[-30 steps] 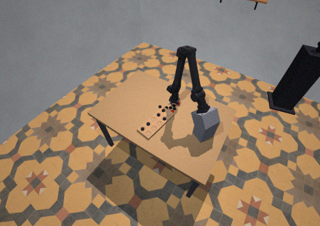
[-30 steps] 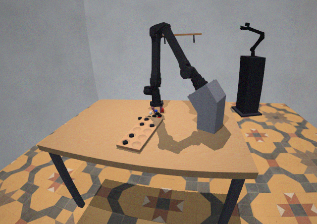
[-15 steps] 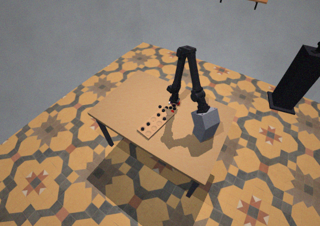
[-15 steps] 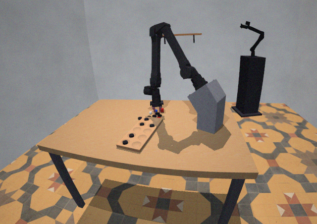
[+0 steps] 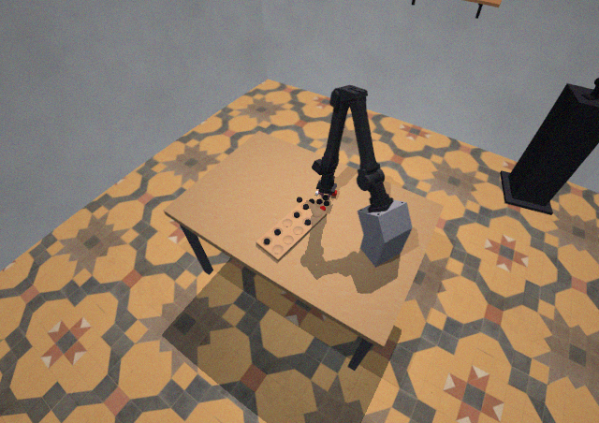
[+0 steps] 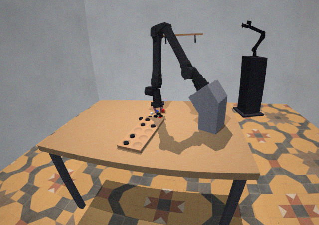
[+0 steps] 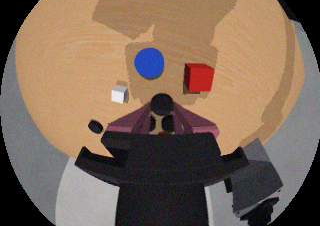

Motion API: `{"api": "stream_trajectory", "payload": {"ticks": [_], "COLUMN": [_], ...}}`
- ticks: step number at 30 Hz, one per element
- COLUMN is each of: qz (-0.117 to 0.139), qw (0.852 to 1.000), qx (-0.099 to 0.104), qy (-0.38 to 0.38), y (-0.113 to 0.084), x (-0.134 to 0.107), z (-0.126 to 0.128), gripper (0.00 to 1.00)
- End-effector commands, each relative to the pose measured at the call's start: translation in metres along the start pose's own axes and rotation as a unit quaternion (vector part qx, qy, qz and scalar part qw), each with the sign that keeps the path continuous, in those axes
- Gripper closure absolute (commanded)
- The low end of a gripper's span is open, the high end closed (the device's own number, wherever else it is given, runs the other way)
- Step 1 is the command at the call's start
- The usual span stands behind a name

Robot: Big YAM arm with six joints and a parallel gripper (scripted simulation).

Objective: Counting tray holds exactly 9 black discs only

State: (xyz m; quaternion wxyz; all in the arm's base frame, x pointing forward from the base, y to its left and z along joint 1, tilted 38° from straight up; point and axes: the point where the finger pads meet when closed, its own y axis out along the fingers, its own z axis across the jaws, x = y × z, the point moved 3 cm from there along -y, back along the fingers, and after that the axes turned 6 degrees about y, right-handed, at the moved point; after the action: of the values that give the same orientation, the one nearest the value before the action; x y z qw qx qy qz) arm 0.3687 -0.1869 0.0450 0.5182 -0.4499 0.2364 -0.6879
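The wooden counting tray [image 5: 265, 245] [image 6: 123, 147] lies flat on the table, with several black discs in its pockets, such as one [image 5: 277, 231] [image 6: 132, 135], and several pockets bare. More black discs lie loose past its far end, one of them [image 5: 299, 198] [image 6: 140, 118] to the left. My gripper [image 5: 326, 194] [image 6: 157, 109] [image 7: 162, 105] is low over the table at that far end and is shut on a black disc [image 7: 160, 104]. The fingers hide most of it in the top and exterior views.
A blue disc [image 7: 148, 62], a red cube [image 7: 199, 77] [image 6: 163, 110] and a small white cube [image 7: 119, 94] [image 6: 151, 113] lie just beyond the gripper. The grey arm base [image 5: 384, 229] [image 6: 210, 106] stands to the right. A black pedestal [image 5: 551, 153] [image 6: 251, 83] stands off the table.
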Motion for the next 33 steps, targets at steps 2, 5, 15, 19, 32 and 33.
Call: {"api": "stream_trajectory", "payload": {"ticks": [2, 5, 15, 19, 32, 33], "qz": [-0.008, -0.008, -0.006, -0.003, -0.004, -0.004], "qw": [1.000, 1.000, 1.000, 1.000, 1.000, 1.000], "qx": [0.009, 0.009, 0.009, 0.007, 0.010, 0.010], "qy": [-0.002, -0.002, -0.003, -0.004, 0.001, 0.001], "y": [0.001, 0.001, -0.010, -0.016, -0.097, -0.097], "x": [0.007, 0.007, 0.006, 0.001, 0.001, 0.001], "z": [0.006, 0.006, 0.007, 0.005, 0.006, 0.006], "gripper": [1.00, 1.00, 1.00, 1.00, 1.00, 1.00]}}
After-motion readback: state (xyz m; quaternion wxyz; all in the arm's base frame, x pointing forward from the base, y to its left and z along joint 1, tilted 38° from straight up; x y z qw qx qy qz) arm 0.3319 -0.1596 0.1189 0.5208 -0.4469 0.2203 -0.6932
